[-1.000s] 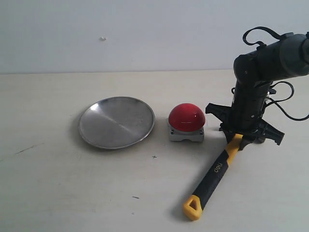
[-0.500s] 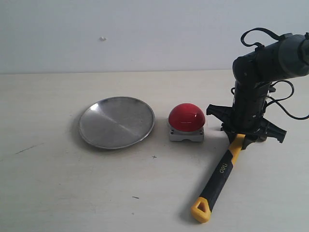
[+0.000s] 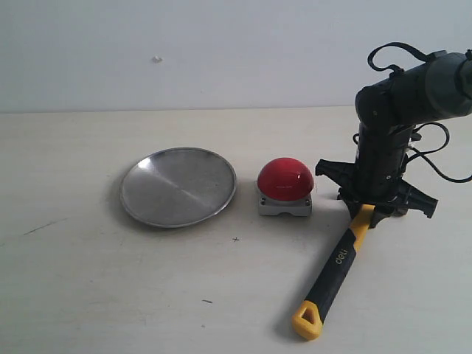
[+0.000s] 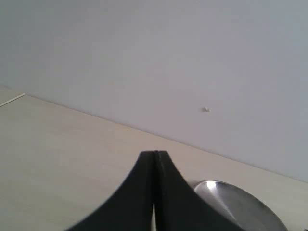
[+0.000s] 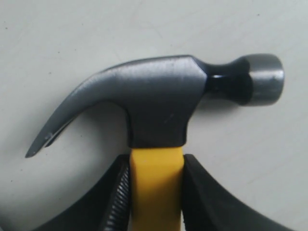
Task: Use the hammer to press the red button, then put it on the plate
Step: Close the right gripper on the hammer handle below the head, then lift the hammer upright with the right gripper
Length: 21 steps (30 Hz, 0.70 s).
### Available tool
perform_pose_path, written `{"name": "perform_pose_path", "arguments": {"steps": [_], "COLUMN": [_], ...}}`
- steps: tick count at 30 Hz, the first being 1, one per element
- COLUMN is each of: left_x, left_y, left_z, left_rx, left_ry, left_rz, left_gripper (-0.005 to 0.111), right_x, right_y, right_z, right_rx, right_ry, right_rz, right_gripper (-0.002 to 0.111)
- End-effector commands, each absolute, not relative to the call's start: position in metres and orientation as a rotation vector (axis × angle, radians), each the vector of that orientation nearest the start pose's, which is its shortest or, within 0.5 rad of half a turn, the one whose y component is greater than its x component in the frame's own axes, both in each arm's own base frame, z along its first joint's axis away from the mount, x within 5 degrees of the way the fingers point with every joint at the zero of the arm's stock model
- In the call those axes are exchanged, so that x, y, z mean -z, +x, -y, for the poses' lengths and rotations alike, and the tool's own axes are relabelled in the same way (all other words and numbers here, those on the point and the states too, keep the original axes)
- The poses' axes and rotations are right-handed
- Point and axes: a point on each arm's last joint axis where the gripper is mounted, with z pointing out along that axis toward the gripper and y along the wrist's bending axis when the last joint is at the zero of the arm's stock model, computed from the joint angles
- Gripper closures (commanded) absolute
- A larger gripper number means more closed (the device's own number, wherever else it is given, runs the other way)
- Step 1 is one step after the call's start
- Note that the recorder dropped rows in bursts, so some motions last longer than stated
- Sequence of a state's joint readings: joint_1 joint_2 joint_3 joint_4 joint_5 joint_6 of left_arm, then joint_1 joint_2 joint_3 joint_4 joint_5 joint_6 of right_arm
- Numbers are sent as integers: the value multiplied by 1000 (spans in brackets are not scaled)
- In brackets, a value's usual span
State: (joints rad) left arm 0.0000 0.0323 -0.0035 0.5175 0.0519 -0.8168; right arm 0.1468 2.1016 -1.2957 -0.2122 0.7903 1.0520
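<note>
The hammer lies on the table right of the red button, its yellow loop toward the front. My right gripper is shut on the hammer's yellow neck just below the dark steel head, which rests on the tabletop. The arm hides the head in the exterior view. The plate sits left of the button, bare; its rim shows in the left wrist view. My left gripper has its fingers pressed together with nothing between them, and it is out of the exterior view.
A pale wall runs along the table's far edge. Black cables loop off the right arm near the right border. Small dark marks dot the tabletop in front of the plate.
The hammer's handle has swung a little to the right on the table, its yellow loop shifting right and nearer the front edge. The right arm barely moved.
</note>
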Motion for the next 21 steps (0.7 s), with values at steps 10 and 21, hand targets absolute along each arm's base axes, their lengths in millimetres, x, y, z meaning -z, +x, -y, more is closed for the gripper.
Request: {"name": "perform_pose_path", "arguments": {"steps": [10,21], "left_x": [-208,-208], "left_y": [58,58], "left_z": [-2,-2], "left_rx": [217,217], "left_ry": [-252,-252], "left_rz": [-1535,-1535], "left_gripper": [107,107], "right_x": [-101,-102], "right_y": [388,388], "right_z": [-41,-38], "right_rx": [135,192], "right_ry": [1060,990], "right_rz": [-2777,-2788], "right_gripper": [108,108]}}
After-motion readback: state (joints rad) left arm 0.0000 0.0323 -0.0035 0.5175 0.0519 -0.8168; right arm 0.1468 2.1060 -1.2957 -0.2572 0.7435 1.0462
